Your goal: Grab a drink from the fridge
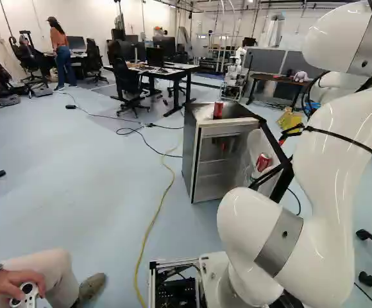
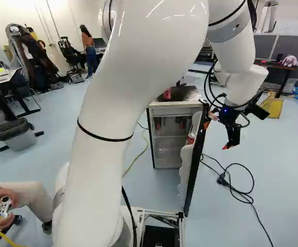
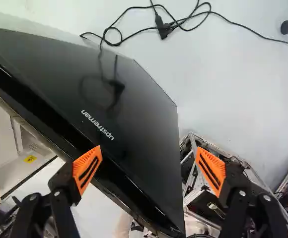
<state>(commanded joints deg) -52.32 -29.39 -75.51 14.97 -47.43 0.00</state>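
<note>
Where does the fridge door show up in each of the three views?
Left base view: the door, right of the middle, open beside the fridge.
Right base view: just right of the middle, nearly edge-on, left of the gripper.
Wrist view: dark outer face ahead of and between the open fingers.
Shared landmark: the black floor cable, only partly visible in the left base view.

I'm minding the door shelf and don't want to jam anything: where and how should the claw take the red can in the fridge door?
Probably round the upper sides of the red can, coming from the door's inner side, fingers to either side. Its round body offers facing surfaces, while the door backs it. The claw is open over the door's dark outer side.
</note>
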